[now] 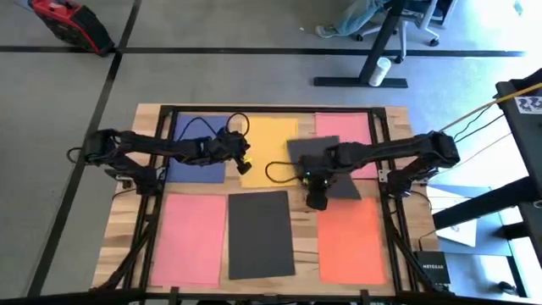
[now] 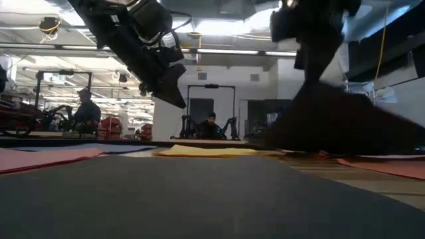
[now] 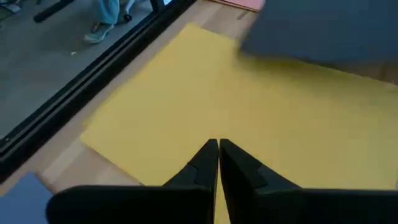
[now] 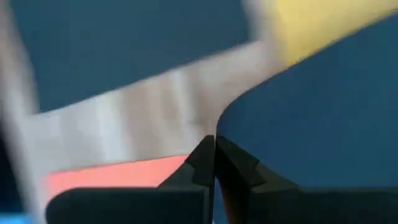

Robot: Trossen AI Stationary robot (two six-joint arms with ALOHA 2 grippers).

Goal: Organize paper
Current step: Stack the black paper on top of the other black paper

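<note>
Seven sheets of paper show from above on the wooden bench (image 1: 144, 114): a blue sheet (image 1: 196, 152), a yellow sheet (image 1: 269, 146) and a pink sheet (image 1: 345, 129) along the far side, and a second pink sheet (image 1: 188, 239), a dark grey sheet (image 1: 260, 233) and an orange sheet (image 1: 350, 239) along the near side. A further dark sheet (image 1: 309, 151) lies askew across the gap between the yellow and far pink sheets, partly under the right arm. The left hand (image 1: 245, 165) sits over the near left edge of the yellow sheet, beside the blue one. The right hand (image 1: 316, 202) is at the near corner of the askew dark sheet, just above the orange sheet.

From bench height, the dark sheet (image 2: 345, 123) rises in a peak under the right arm, lifted off the bench at that side, while the yellow sheet (image 2: 212, 151) lies flat behind it. The left hand (image 2: 174, 93) hangs above the yellow sheet, clear of it.

Past the left wrist, the left hand (image 3: 218, 149) has its fingers pressed together, holding nothing, over the yellow sheet (image 3: 249, 118).

Past the right wrist, the right hand (image 4: 214, 146) is closed on the edge of the dark sheet (image 4: 311, 106), with the orange sheet (image 4: 118, 174) below.
</note>
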